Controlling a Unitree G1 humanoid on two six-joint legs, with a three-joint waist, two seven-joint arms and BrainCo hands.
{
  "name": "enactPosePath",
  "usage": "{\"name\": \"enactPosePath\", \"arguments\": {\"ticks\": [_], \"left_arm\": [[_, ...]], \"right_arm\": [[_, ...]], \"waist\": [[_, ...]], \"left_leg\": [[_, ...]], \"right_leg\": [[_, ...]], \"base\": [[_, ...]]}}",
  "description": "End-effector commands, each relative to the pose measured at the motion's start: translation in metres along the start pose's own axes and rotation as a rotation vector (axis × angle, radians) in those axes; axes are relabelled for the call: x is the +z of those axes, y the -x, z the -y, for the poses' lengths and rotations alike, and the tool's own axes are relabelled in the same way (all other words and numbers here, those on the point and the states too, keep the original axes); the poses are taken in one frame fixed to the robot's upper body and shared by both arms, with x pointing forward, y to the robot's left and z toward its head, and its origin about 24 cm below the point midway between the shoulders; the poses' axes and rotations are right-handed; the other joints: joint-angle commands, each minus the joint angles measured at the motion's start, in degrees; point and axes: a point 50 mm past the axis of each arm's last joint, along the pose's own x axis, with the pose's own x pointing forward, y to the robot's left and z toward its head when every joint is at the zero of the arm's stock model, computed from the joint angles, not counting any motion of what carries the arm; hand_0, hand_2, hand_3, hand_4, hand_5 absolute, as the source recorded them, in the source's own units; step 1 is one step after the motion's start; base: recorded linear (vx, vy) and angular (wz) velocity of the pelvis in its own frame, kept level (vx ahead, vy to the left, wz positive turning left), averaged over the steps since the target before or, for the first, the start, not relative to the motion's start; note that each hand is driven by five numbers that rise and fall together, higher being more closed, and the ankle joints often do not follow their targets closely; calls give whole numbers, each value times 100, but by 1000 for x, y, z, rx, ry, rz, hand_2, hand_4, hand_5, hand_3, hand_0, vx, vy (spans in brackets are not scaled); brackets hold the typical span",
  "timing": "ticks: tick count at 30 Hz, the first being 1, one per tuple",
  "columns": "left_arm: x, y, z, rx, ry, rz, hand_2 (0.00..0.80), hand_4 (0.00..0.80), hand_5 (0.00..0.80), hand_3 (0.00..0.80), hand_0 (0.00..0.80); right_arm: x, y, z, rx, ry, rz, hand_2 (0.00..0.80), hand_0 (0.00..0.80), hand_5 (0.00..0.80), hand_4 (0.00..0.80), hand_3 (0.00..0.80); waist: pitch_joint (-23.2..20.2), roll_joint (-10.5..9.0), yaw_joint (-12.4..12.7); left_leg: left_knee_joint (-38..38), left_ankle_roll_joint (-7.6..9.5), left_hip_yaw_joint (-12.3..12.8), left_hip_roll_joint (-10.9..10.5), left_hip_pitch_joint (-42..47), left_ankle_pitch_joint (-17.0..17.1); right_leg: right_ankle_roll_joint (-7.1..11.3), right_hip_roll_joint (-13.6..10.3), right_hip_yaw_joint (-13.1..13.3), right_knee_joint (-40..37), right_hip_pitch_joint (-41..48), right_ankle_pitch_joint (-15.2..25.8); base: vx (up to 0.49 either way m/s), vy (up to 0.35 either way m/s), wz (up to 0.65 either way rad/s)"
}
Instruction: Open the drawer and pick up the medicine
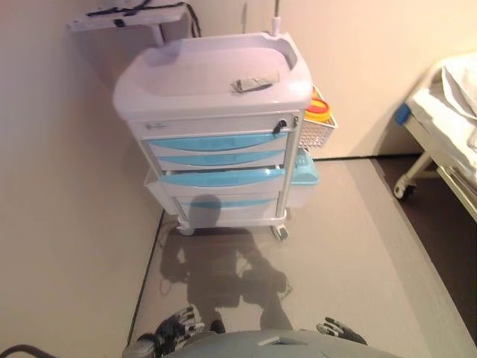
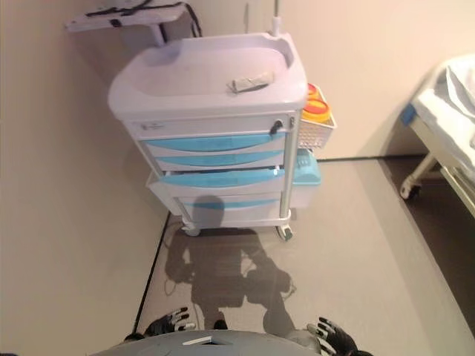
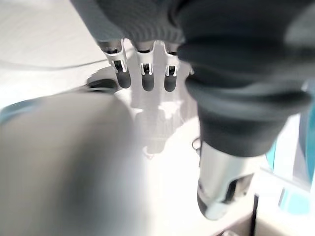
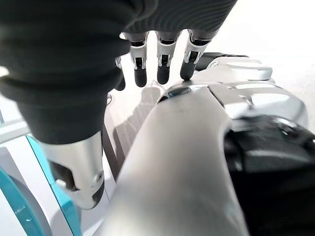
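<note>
A white medical cart stands against the wall ahead, with several light-blue drawers in its front, all pushed in but the third one down, which is slightly open. A small grey packet lies on the cart's top tray. No medicine inside a drawer shows. My left hand hangs low at the bottom of the eye views, far from the cart, its fingers straight and relaxed, holding nothing. My right hand hangs low on the other side, its fingers also straight and holding nothing.
A white wire basket with yellow and red containers hangs on the cart's right side, above a light-blue bin. A hospital bed on wheels stands at the right. A white stand is behind the cart at the left. Grey floor lies between me and the cart.
</note>
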Motion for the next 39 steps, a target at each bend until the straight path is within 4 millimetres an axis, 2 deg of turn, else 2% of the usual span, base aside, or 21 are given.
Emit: {"name": "enactPosePath", "arguments": {"ticks": [1, 3, 4, 8, 9, 11, 12, 14, 19, 20, 22, 27, 35, 39], "left_arm": [[74, -11, -7, 29, -156, 197, 0, 0, 0, 0, 0], [101, -11, -12, 76, -229, 246, 0, 0, 0, 0, 0], [131, -7, -21, 121, -297, 303, 0, 0, 0, 0, 0], [194, 8, -40, 225, -418, 383, 0, 0, 0, 0, 0], [221, 18, -50, 273, -472, 407, 0, 0, 0, 0, 0], [259, 36, -64, 335, -508, 418, 0, 0, 0, 0, 0], [269, 41, -68, 361, -530, 425, 0, 0, 0, 0, 0], [303, 62, -79, 445, -563, 436, 0, 0, 0, 0, 0], [353, 103, -95, 651, -590, 511, 0, 0, 0, 0, 0], [356, 106, -97, 670, -580, 521, 0, 0, 0, 0, 0], [373, 131, -108, 764, -531, 573, 0, 0, 0, 0, 0], [388, 164, -124, 897, -465, 621, 0, 0, 0, 0, 0], [393, 195, -142, 1013, -288, 687, 0, 0, 0, 0, 0], [397, 216, -149, 1078, -209, 726, 0, 0, 0, 0, 0]], "right_arm": [[35, -10, -16, 95, 105, 83, 0, 0, 0, 0, 0], [50, -8, -11, 90, 156, 123, 0, 0, 0, 0, 0], [66, -6, -8, 94, 189, 176, 0, 0, 0, 0, 0], [94, -1, -6, 87, 249, 261, 0, 0, 0, 0, 0], [102, 2, -4, 78, 272, 287, 0, 0, 0, 0, 0], [110, 6, -1, 66, 298, 319, 0, 0, 0, 0, 0], [112, 7, 0, 65, 299, 327, 0, 0, 0, 0, 0], [122, 11, 0, 68, 307, 360, 0, 0, 0, 0, 0], [138, 17, -1, 60, 302, 431, 0, 0, 0, 0, 0], [139, 17, -1, 57, 296, 435, 0, 0, 0, 0, 0], [139, 21, 2, 45, 268, 452, 0, 0, 0, 0, 0], [138, 22, 6, 34, 212, 480, 0, 0, 0, 0, 0], [148, 25, 12, -14, 141, 542, 0, 0, 0, 0, 0], [147, 24, 10, -16, 125, 552, 0, 0, 0, 0, 0]], "waist": [[582, 6, -315], [769, 5, -463], [1000, -28, -580], [1371, -100, -793], [1513, -127, -910], [1642, -169, -1072], [1673, -181, -1113], [1788, -231, -1282], [2003, -332, -1538], [2020, -335, -1552], [2115, -365, -1646], [2227, -419, -1693], [2233, -403, -1769], [2233, -430, -1754]], "left_leg": [[1213, 221, -48, -155, -339, -1157], [1440, 262, 41, -186, -566, -1213], [1736, 301, 123, -199, -868, -1272], [2271, 347, 259, -197, -1404, -1409], [2501, 316, 257, -183, -1524, -1588], [2630, 322, 354, -137, -1676, -1628], [2652, 324, 373, -130, -1706, -1635], [2726, 330, 441, -108, -1828, -1664], [2804, 297, 608, -46, -2070, -1658], [2812, 294, 620, -45, -2089, -1658], [2827, 283, 668, -31, -2149, -1668], [2888, 252, 721, -6, -2265, -1716], [2976, 200, 866, 48, -2469, -1750], [3061, 208, 871, 56, -2630, -1803]], "right_leg": [[94, -267, -1, 670, -240, -318], [114, -319, 194, 862, -541, -328], [112, -354, 377, 1015, -883, -283], [65, -369, 683, 1263, -1453, -125], [88, -380, 813, 1434, -1597, -186], [75, -390, 936, 1500, -1788, -98], [72, -392, 969, 1508, -1829, -69], [53, -373, 1125, 1544, -2001, 17], [16, -335, 1316, 1521, -2307, 109], [12, -332, 1331, 1520, -2333, 117], [3, -314, 1419, 1488, -2429, 143], [-2, -340, 1474, 1349, -2517, 237], [6, -447, 1526, 1254, -2743, 377], [9, -455, 1545, 1227, -2872, 428]], "base": [[13, 230, -26], [-119, 224, -32], [-227, 169, -33], [-157, 127, -25], [-32, 137, -19], [-22, 114, -14], [-33, 77, -8], [-37, 65, -6], [-38, 51, -13], [-31, 60, -7], [-18, 51, -4], [-24, 20, -7], [-5, 66, -1], [-25, 13, -4]]}}
